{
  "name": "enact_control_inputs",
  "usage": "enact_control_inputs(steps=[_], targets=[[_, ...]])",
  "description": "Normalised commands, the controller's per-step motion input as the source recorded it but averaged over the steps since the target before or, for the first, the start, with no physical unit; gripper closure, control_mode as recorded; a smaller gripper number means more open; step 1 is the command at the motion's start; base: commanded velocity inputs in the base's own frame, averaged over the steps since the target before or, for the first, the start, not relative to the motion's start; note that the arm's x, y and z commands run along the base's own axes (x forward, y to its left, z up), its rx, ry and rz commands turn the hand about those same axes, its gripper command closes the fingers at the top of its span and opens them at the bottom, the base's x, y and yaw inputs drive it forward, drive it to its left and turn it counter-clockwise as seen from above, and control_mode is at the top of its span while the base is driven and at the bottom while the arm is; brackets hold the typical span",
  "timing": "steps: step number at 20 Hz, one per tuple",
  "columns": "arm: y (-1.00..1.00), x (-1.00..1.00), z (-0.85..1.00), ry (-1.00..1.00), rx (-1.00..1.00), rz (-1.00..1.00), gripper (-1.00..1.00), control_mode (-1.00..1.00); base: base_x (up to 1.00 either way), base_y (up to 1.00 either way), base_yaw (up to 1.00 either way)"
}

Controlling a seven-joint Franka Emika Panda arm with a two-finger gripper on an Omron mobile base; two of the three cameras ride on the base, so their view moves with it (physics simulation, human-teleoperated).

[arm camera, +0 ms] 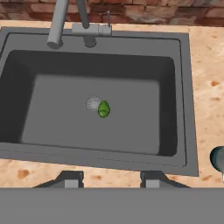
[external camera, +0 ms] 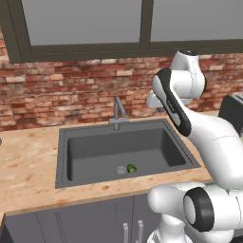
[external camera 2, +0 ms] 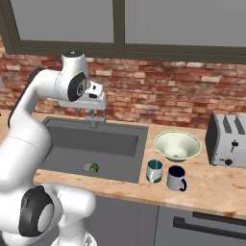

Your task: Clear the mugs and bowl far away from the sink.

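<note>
Grey sink (external camera: 124, 153) is lying under the raised arm in the left base view, and small writing is showing on the arm's black panel.

Right base view: the bowl (external camera 2: 177, 145) and two mugs (external camera 2: 166, 175) are sitting just beside the basin, risking a knock.

Hand view: the gripper (arm camera: 109, 178) is hovering empty, jaws partly apart.

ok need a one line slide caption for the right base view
Arm raised over the sink while two mugs and a bowl wait on the counter beside a toaster.
</note>
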Motion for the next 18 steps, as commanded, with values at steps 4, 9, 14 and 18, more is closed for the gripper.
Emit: enact_control_inputs(steps=[4, 9, 14, 18], targets=[[0.00, -0.34, 0.01, -0.14, 0.00, 0.00, -1.00, -1.00, 0.00, 0.00, 0.00], [-0.01, -0.79, 0.06, -0.26, 0.01, -0.03, -1.00, -1.00, 0.00, 0.00, 0.00], [0.00, -0.71, 0.01, -0.17, 0.00, -0.09, -1.00, -1.00, 0.00, 0.00, 0.00], [0.00, -0.49, 0.11, -0.01, 0.00, -0.05, -1.00, -1.00, 0.00, 0.00, 0.00]])
